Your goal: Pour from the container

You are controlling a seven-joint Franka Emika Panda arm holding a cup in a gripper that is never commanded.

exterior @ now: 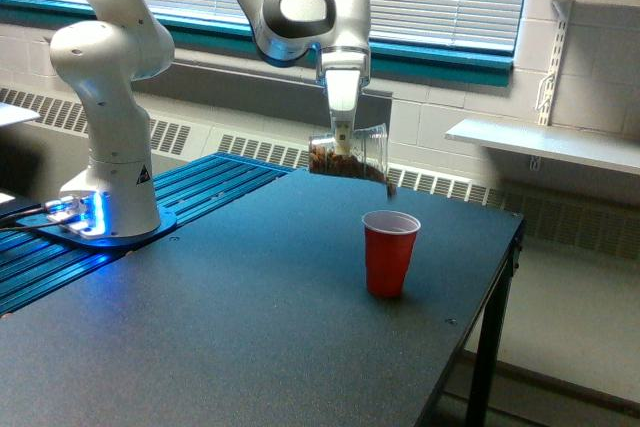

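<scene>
In the exterior view, my gripper (343, 133) is shut on the container (350, 153), a clear plastic cup lying almost on its side with its rim toward the exterior view's right. Brown granular bits fill its lower side and reach the rim, and a few hang just off the lip above the red cup (389, 252). The red cup stands upright on the dark table (220, 327), below the container's rim and slightly to its right. The gripper's fingers are mostly hidden against the cup.
The arm's white base (108, 187) stands on a blue ribbed plate (200, 192) at the exterior view's left. A white shelf (545, 142) juts from the wall at the right. The table's right edge (485, 317) drops off close to the red cup.
</scene>
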